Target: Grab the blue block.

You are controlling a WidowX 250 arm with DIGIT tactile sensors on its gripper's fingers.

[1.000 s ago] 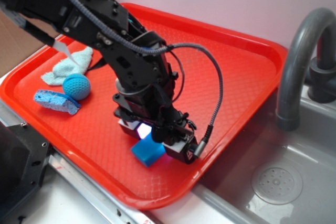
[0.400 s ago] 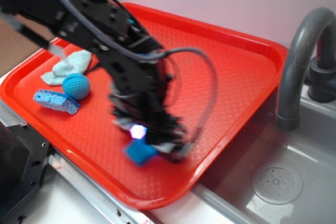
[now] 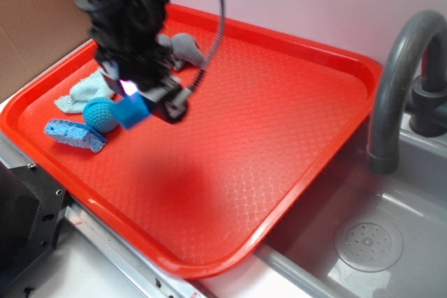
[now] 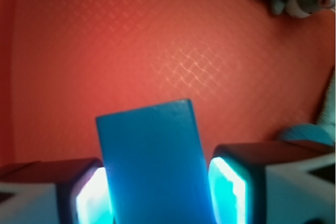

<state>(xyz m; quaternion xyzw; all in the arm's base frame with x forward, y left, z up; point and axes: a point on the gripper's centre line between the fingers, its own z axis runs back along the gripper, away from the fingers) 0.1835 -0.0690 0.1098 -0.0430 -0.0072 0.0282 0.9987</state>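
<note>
A red tray (image 3: 293,123) with a diamond-textured floor sits beside a grey sink (image 3: 363,242). At its left end lie a porous blue sponge (image 3: 73,135), a round blue knitted ball (image 3: 100,114) touching it, and a pale blue cloth (image 3: 85,92). A grey plush toy (image 3: 187,47) rests near the far rim.

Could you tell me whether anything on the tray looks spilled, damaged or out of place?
Nothing stands out. The blue block is clamped between the gripper fingers above the red tray, and the ball, sponge and cloth lie undisturbed.
</note>
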